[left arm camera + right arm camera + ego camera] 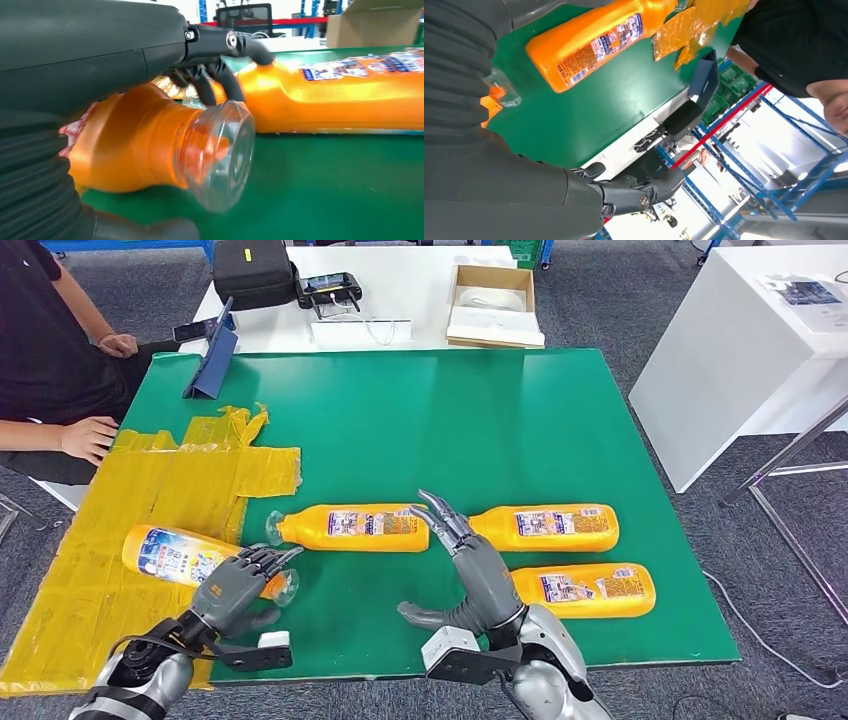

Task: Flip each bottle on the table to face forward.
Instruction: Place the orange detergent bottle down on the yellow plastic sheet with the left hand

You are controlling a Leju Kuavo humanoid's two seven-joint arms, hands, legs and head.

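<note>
Left hand (pixel 232 585) curled over the neck of a bottle (pixel 185 555) lying under it; smooth, rounded plastic, likely slippery, better gripped mid-body. Right hand (pixel 470 565) hovered open between three others.

A grey carpeted floor (pixel 620 300) surrounds a green-topped table (pixel 480 410), part of it covered in yellow tape sheeting (pixel 150 490). Behind it stands a white table (pixel 400 270) carrying a black bag (pixel 253 270) and an open cardboard box (pixel 493 302). Another white table (pixel 740 350) stands to the right. Blue shelving racks (pixel 744 150) line a brightly lit room.
</note>
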